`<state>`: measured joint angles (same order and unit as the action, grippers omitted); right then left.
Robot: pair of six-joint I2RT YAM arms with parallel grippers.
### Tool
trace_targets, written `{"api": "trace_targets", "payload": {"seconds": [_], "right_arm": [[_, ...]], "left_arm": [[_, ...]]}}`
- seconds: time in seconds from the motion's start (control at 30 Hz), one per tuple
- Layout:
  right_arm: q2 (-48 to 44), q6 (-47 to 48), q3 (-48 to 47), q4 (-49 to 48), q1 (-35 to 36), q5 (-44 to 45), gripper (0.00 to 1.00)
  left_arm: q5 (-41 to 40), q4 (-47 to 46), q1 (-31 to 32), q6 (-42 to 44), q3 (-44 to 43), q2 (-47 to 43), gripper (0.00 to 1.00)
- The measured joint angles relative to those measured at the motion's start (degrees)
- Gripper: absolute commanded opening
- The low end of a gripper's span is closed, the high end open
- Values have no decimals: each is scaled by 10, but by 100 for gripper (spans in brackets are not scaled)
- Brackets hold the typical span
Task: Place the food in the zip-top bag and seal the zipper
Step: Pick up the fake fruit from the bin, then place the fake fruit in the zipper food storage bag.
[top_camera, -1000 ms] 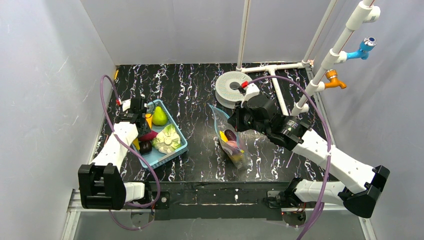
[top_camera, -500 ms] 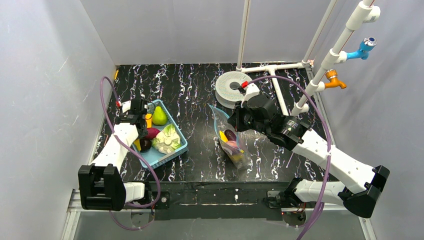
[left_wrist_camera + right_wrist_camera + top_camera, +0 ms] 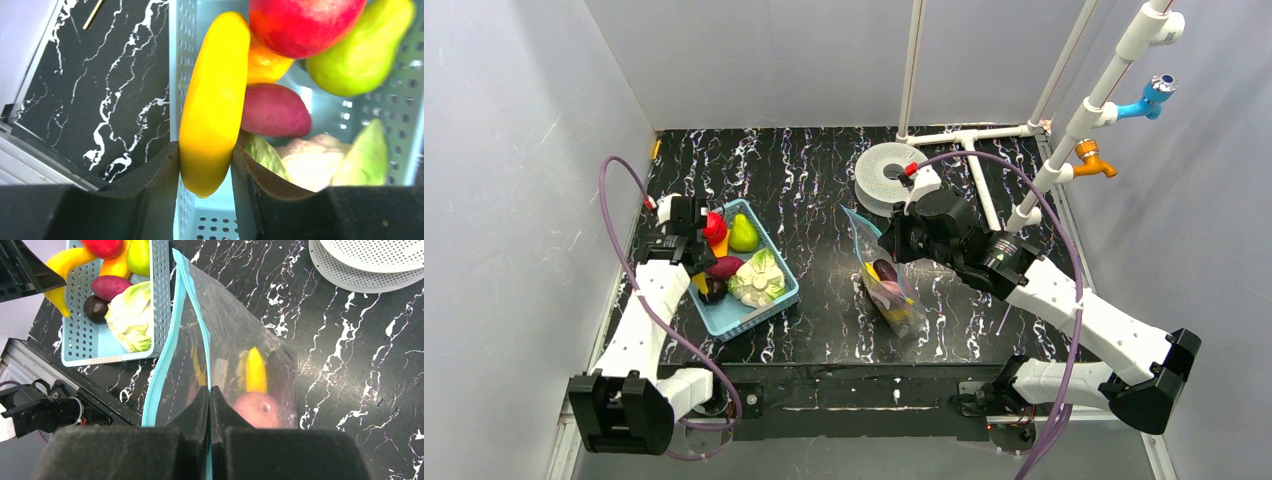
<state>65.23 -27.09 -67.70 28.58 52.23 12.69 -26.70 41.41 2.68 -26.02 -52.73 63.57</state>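
top external: the left end effector [image 3: 705, 236] hangs over the far-left corner of the blue basket [image 3: 769, 305], which sits on the left half of the black marbled surface [image 3: 804, 180]. a red fruit [image 3: 714, 228], a green pear [image 3: 743, 233] and a pale-green cabbage [image 3: 759, 277] show in the basket; what the fingers grip is hard to make out from above. the zip-top bag [image 3: 892, 290] lies near the middle of the surface, well apart from the basket, with coloured food inside. the right end effector [image 3: 889, 245] sits at the bag's far end. a white perforated disc [image 3: 886, 175] lies behind it.

left wrist: the left end effector [image 3: 205, 155] is clamped on the yellow banana [image 3: 212, 100], one finger on each side of its lower end, above the basket [image 3: 400, 100]. the red fruit [image 3: 305, 20], the green pear [image 3: 360, 50], an orange piece [image 3: 265, 65], a reddish-purple piece [image 3: 275, 111] and the cabbage [image 3: 320, 160] crowd beside the banana.

right wrist: the right end effector [image 3: 209, 395] has its pads pressed together, pinching the rim of the zip-top bag [image 3: 235, 330]. the zipper [image 3: 165, 365], a light-blue strip, runs along the mouth, which gapes unsealed. inside the bag lie a yellow piece [image 3: 255, 371], a red round fruit [image 3: 257, 410] and a dark piece [image 3: 277, 365]. the basket [image 3: 160, 300] stands just beside the bag's mouth, and the banana [image 3: 62, 270] shows at its far corner.
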Motion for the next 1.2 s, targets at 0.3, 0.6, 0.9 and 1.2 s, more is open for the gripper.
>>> {"api": "trace_targets", "payload": {"seconds": [0.3,0.6,0.9,1.2], "right_arm": [[0,0,0,0,0,-8,1],[0,0,0,0,0,-10,1],[5,0,0,0,0,-13,1],[9,-3,0,0,0,-7,1]], "left_arm": [[111,64,0,-42,-68,-89,0],[347,63,1,-111,-129,-103,0],[529,-25,78,-188,-131,-94,0],[647,-156,152,-253,-115,-87,0]]}}
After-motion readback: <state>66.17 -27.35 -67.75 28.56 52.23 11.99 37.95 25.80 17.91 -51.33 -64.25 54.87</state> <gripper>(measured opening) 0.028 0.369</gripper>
